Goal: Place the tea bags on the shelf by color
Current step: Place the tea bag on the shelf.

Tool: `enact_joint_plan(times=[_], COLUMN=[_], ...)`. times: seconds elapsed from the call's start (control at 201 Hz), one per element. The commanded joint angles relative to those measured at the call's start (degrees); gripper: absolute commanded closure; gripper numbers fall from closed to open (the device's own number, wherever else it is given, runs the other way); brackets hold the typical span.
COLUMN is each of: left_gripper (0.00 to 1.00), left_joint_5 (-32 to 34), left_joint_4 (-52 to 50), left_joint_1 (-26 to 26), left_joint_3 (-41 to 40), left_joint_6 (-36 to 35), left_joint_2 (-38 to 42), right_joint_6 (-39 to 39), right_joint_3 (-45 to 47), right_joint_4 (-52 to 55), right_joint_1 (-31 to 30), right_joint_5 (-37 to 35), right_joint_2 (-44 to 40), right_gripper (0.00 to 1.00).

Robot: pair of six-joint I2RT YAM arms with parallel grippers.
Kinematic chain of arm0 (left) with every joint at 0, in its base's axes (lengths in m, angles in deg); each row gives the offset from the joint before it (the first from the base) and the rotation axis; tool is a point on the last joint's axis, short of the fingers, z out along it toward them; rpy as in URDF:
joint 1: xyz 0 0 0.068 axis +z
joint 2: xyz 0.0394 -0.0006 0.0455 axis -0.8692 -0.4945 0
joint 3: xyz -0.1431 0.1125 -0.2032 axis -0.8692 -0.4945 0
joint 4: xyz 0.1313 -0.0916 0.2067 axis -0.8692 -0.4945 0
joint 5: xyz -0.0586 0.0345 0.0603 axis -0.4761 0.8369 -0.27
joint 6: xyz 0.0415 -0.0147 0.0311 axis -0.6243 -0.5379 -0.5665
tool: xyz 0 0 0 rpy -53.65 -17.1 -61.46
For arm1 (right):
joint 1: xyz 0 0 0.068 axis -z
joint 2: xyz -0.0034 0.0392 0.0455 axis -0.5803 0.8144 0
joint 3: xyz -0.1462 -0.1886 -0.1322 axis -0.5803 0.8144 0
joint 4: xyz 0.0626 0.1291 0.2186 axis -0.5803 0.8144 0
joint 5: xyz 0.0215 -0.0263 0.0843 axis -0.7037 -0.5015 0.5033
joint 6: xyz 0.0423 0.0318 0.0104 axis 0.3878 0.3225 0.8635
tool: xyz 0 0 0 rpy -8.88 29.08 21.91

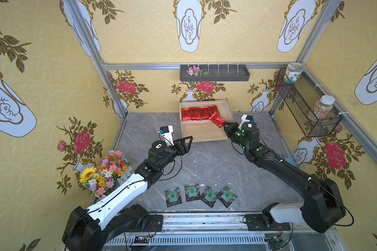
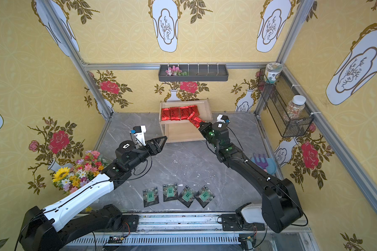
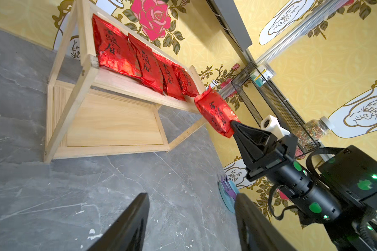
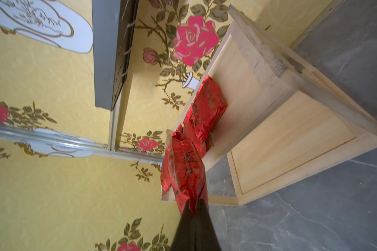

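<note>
Jaws of the right gripper (image 3: pixel 233 123) are closed on one end of a red tea bag (image 3: pixel 216 114); that bag hangs tilted at the right end of the upper tier of the shelf (image 1: pixel 205 133), across its front rim; four red tea bags (image 1: pixel 196 113) lie in a row on the same tier; left gripper (image 3: pixel 192 213) jaws stand wide apart over the tabletop (image 1: pixel 216 165), short of the shelf; four green-labelled packets (image 1: pixel 200 195) lie in a row near the table's front edge.

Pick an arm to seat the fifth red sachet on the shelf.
Right: the right gripper is shut on the sachet at the top tier of the shelf; the left gripper is open, empty, short of it.
</note>
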Motion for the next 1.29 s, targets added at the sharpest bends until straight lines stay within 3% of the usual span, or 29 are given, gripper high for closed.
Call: enact_joint_plan(times=[0.0,0.214,0.363,0.941,1.285], left_gripper=[0.32,0.32,0.31,0.31,0.30], left_joint_5=[1.7,1.8,1.8,2.6,1.6], left_joint_4=[-0.5,-1.3,-1.5,-0.8,-1.0], left_joint_1=[0.0,0.0,0.0,0.0,0.0], left_joint_3=[-0.7,-1.3,-1.4,-1.9,-1.3], left_joint_6=[0.9,1.0,0.6,-0.8,-1.4], left_joint_2=[1.4,2.6,2.8,1.7,0.4], right_joint_6=[4.0,7.2,9.2,12.4,13.5], right_joint_3=[-1.7,-4.6,-5.4,-10.7,-11.3], right_joint_4=[-8.3,-14.2,-16.4,-12.8,-13.2], right_joint_1=[-0.5,0.6,3.6,5.9,5.9], right_joint_5=[-9.1,-12.2,-10.1,-8.4,-7.7], right_joint_2=[3.3,9.9,12.4,19.3,21.7], right_gripper=[1.00,1.00,1.00,0.98,0.88])
